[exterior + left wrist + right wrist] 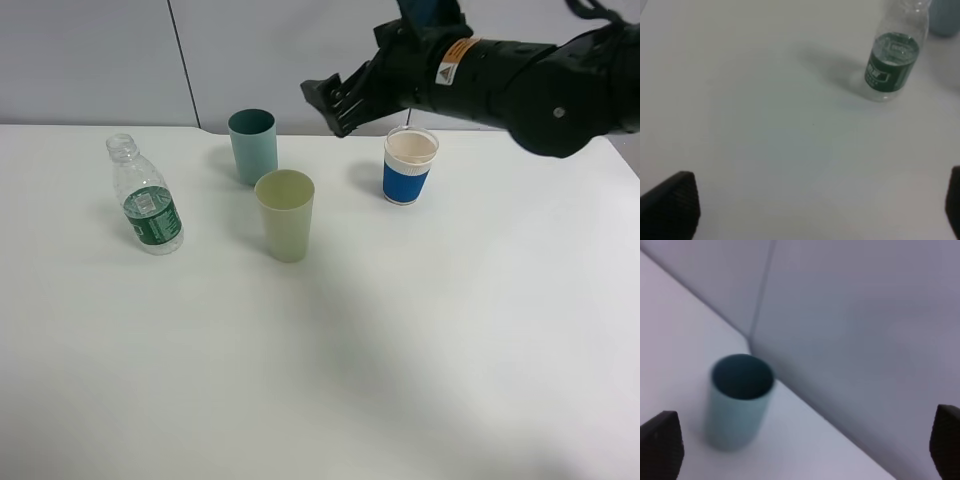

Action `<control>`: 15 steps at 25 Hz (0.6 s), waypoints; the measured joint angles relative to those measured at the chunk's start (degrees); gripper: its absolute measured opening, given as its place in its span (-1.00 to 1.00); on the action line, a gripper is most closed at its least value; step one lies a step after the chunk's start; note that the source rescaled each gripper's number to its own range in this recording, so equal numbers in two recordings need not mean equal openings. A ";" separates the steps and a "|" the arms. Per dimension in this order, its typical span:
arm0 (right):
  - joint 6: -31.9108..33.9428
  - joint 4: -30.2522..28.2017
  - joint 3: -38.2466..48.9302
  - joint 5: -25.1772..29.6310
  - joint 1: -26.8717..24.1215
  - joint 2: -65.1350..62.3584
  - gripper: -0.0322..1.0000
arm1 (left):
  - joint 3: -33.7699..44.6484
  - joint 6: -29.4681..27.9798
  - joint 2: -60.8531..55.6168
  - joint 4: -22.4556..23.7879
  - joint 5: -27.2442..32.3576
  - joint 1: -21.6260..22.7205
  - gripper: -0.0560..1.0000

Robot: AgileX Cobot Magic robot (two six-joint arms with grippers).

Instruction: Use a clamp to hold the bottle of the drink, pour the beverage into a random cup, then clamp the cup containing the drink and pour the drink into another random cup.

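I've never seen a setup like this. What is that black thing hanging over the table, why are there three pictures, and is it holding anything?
It is a robot arm, one of two; its grasping part, the right end effector, hangs open above the table and holds nothing. The wide picture comes from a camera mounted high above. The other two come from small cameras on each arm's wrist, so the dark tips at their edges are the end effector's own fingers.

On the table stand a clear bottle with a green label and no cap visible, a teal cup, a pale green cup and a blue-and-white paper cup.

The left end effector looks toward the bottle, also open and empty. The right wrist camera sees the teal cup.
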 joint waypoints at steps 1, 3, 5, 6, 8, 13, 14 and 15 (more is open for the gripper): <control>0.00 0.00 0.00 1.29 -1.22 -1.04 0.98 | 0.00 0.00 0.00 0.00 0.00 0.00 1.00; 0.26 0.00 0.00 3.62 -3.54 -2.81 0.98 | 0.00 0.00 0.00 0.00 0.00 0.00 1.00; 1.01 -0.05 0.00 5.67 -5.85 -4.64 0.98 | 0.00 0.00 0.00 0.00 0.00 0.00 1.00; 1.67 -0.11 0.00 6.63 -7.07 -5.55 0.98 | 0.00 0.00 0.00 0.00 0.00 0.00 1.00; 3.26 -0.52 0.05 8.71 -9.48 -7.31 0.98 | 0.00 0.00 0.00 0.00 0.00 0.00 1.00; 8.23 -1.72 0.05 14.31 -15.03 -12.44 0.98 | 0.00 0.00 0.00 0.00 0.00 0.00 1.00; 8.91 -1.72 0.05 15.58 -16.21 -13.43 0.98 | 0.00 0.00 0.00 0.00 0.00 0.00 1.00; 9.38 -1.72 0.05 17.05 -17.44 -14.63 0.98 | 0.00 0.00 0.00 0.00 0.00 0.00 1.00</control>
